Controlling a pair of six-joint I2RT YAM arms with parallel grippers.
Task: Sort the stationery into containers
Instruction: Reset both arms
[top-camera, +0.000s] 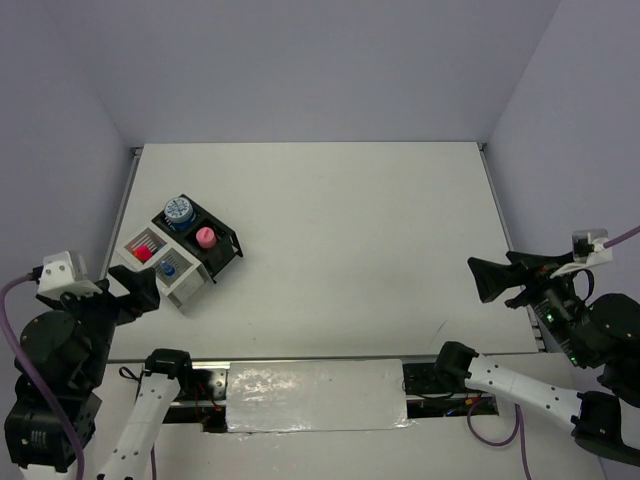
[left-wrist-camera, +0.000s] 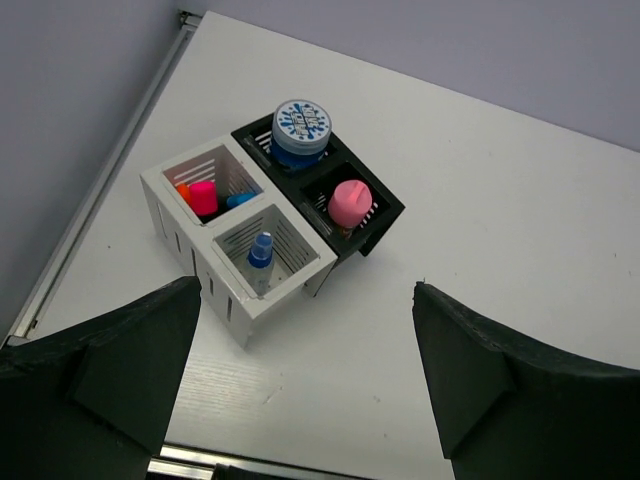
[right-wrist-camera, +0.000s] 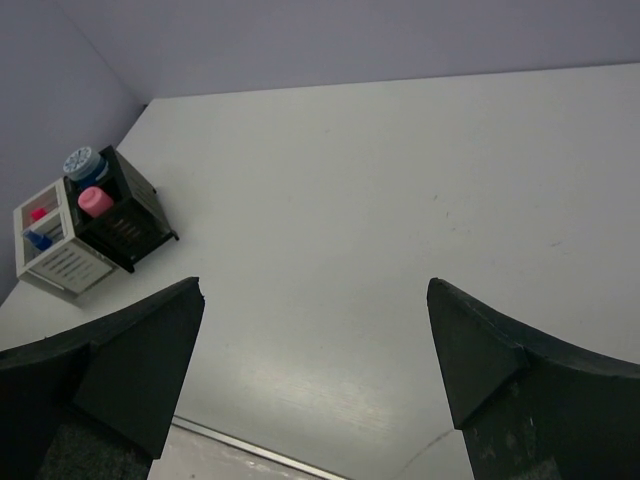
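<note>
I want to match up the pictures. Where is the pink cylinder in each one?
Top external: pink cylinder left of middle.
Left wrist: near the centre.
Right wrist: at the far left.
Shared landmark: the blue-white roll right beside it, in every view.

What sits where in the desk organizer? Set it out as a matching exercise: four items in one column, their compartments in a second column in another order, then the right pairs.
Items
1. patterned roll
2. pink cylinder
3. blue-capped marker
4. pink-capped marker

Places, far or near as seen from the arms' bases
A. white box, far compartment
B. black box, near compartment
C. white box, near compartment
D. black box, far compartment

Pairs: 1-D, 2-B, 3-C, 4-A
</note>
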